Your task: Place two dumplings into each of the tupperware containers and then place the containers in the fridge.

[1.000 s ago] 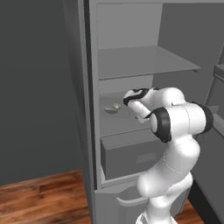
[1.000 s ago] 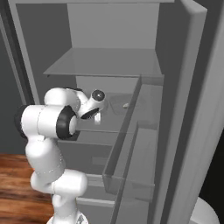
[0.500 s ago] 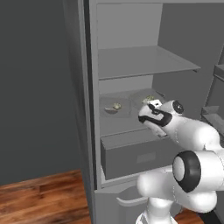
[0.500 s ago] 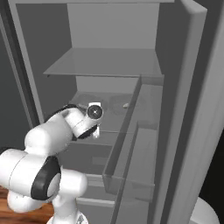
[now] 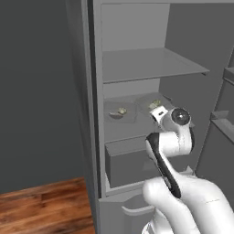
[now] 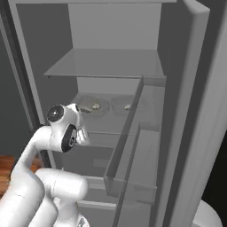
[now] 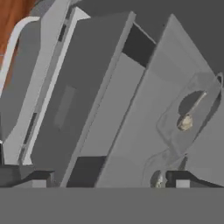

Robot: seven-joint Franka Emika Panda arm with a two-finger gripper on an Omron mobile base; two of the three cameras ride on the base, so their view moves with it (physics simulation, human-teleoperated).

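Grey tupperware containers (image 5: 121,113) on fridge (image 5: 137,64) shelf; open hand (image 5: 157,111) just outside.

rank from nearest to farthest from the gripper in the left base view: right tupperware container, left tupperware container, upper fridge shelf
1. right tupperware container, on the middle shelf just behind the gripper
2. left tupperware container, same shelf, further left
3. upper fridge shelf, well above
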